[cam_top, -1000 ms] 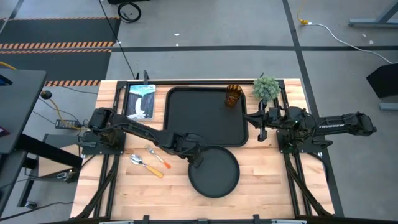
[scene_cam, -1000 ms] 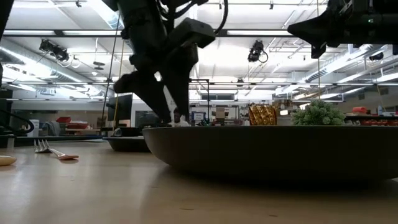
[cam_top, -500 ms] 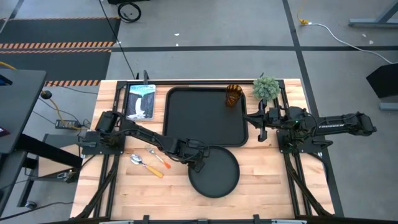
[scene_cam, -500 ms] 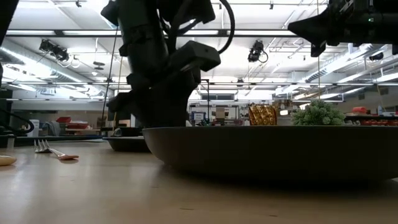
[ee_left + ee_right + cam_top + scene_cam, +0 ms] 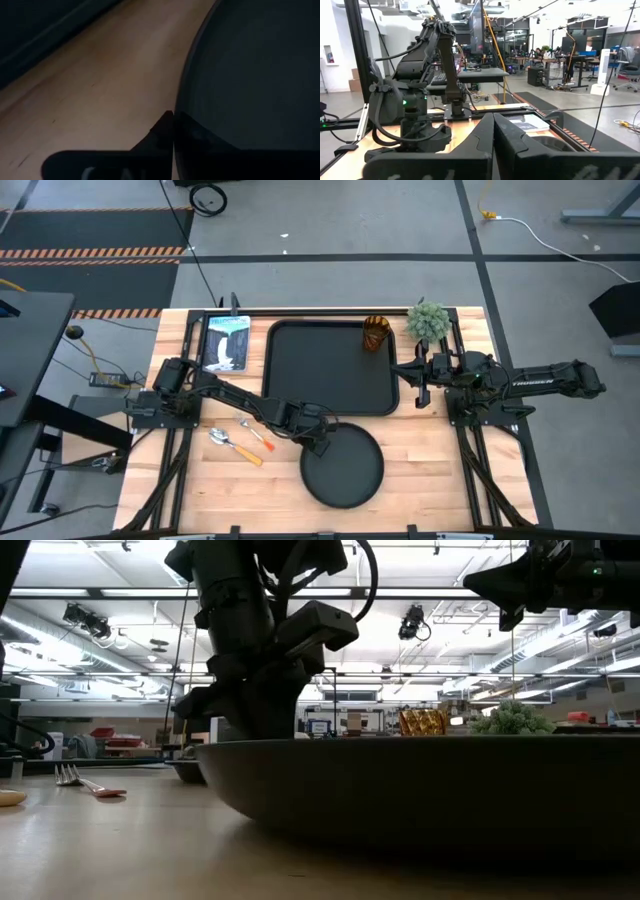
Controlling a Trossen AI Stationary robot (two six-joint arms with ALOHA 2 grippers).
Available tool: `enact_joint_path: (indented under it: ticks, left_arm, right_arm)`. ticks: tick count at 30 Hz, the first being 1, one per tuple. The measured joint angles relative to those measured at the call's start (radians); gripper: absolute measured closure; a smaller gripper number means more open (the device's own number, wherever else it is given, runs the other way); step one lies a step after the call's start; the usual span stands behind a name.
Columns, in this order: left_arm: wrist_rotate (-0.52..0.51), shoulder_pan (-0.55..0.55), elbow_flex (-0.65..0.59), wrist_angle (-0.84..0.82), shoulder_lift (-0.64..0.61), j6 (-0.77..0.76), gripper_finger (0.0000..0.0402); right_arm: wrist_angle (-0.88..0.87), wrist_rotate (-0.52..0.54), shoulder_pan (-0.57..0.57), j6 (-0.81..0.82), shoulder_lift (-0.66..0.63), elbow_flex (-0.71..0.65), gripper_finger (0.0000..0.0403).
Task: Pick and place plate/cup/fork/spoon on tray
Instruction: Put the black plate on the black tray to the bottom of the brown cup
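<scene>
The round black plate (image 5: 343,468) lies on the wooden table just near of the black tray (image 5: 330,375). My left gripper (image 5: 318,442) is shut on the plate's far-left rim. The amber cup (image 5: 375,333) stands upright in the tray's far right corner and shows in the low view behind the plate (image 5: 420,790). The fork (image 5: 256,434) and the spoon (image 5: 233,445) lie flat on the table to the plate's left. My right gripper (image 5: 420,385) hovers at the tray's right edge, shut on nothing. My left gripper pinches the plate's raised rim (image 5: 181,107) at its far-left side, one finger inside the plate and one outside. The fingers come slanting down from the table's left. Whether the plate's rest stays on the table I cannot tell.
A small green plant (image 5: 428,320) stands at the far right beside the tray. A picture book (image 5: 226,342) lies at the far left. Bare wood shows right of the plate and along the near edge.
My left gripper has come down over the plate's far-left rim and shut on it. The plate has shifted a little toward the table's near edge.
</scene>
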Motion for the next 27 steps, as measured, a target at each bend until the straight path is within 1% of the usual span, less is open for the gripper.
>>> enact_joint_path:
  ticks: [6,10,13,17,22,27]
  left_arm:
    - [0.054,0.050,0.003,0.029,-0.029,0.062,0.0391]
    - [0.086,0.120,0.049,-0.001,-0.047,0.164,0.0389]
    - [0.108,0.187,0.096,-0.059,-0.060,0.252,0.0389]
    - [0.107,0.295,0.156,-0.160,-0.059,0.367,0.0388]
    - [0.097,0.428,0.158,-0.156,-0.058,0.452,0.0389]
    - [0.092,0.537,0.156,-0.140,-0.026,0.515,0.0389]
  right_arm:
    - [0.000,0.000,0.000,-0.001,0.000,0.000,0.0392]
    - [0.002,0.000,0.000,-0.002,0.000,0.000,0.0392]
    - [0.010,-0.001,0.000,-0.004,0.003,0.000,0.0392]
    - [0.017,-0.006,0.000,-0.016,0.008,0.000,0.0392]
    - [0.018,-0.008,0.000,-0.026,0.011,0.000,0.0392]
    - [0.034,-0.008,0.000,-0.029,0.011,0.000,0.0392]
